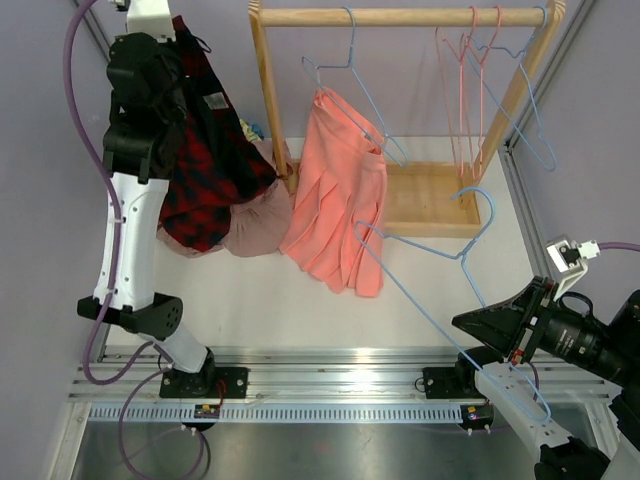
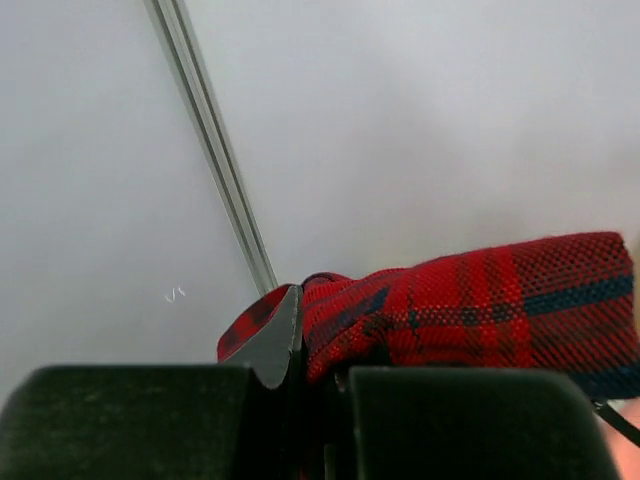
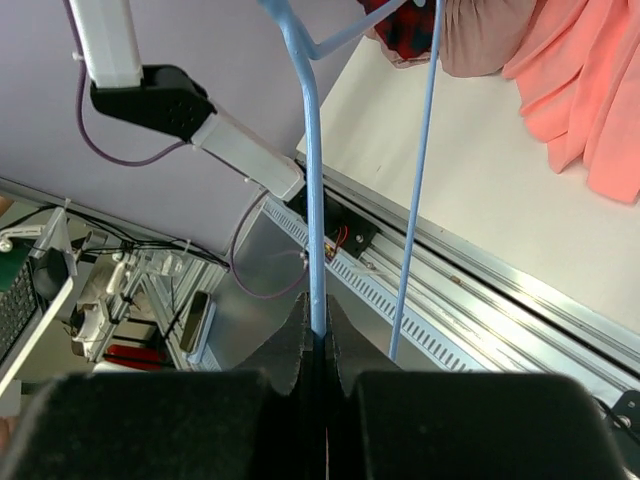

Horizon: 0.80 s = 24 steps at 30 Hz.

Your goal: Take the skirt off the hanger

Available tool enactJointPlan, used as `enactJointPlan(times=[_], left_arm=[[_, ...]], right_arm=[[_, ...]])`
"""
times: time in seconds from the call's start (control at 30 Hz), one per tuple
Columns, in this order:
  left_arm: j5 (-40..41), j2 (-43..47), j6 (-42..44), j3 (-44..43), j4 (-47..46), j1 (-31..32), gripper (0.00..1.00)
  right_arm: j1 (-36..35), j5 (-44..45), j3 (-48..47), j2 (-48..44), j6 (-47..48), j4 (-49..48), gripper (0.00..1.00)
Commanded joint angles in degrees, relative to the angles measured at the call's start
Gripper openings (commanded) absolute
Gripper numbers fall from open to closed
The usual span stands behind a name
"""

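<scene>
The left arm's fingers (image 2: 278,340) pinch an edge of the red-and-navy plaid fabric skirt (image 1: 205,150), held high at the far left, its soft, light folds drooping toward the white tabletop (image 1: 300,310). The right arm's fingers (image 3: 290,350) are clamped on the pale blue wire hanger (image 3: 313,200), well apart from it. Limp cloth likely slips; a bunched waistband looks the surest hold.

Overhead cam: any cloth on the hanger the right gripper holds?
No: the blue hanger in the right gripper is bare wire, and the plaid skirt hangs from the left gripper.
</scene>
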<state>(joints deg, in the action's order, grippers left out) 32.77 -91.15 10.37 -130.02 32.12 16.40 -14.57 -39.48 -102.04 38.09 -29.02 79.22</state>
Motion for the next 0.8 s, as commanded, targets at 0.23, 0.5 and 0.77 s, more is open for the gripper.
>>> enactJointPlan(times=[0.23, 0.5, 0.77], left_arm=[[-13.78, -10.96, -12.30, 1.34, -15.07, -12.36, 0.24], [-11.95, -24.87, -28.03, -5.95, 5.40, -16.40, 0.99], [-13.97, 2.80, -29.70, 24.43, -3.02, -16.23, 0.99]], right_arm=[[0.07, 2.83, 4.65, 0.76, 2.38, -1.34, 0.00], [0.15, 17.67, -2.62, 7.08, 4.49, -4.43, 0.00], [0.15, 24.89, -17.05, 19.55, 6.60, -11.69, 0.00]])
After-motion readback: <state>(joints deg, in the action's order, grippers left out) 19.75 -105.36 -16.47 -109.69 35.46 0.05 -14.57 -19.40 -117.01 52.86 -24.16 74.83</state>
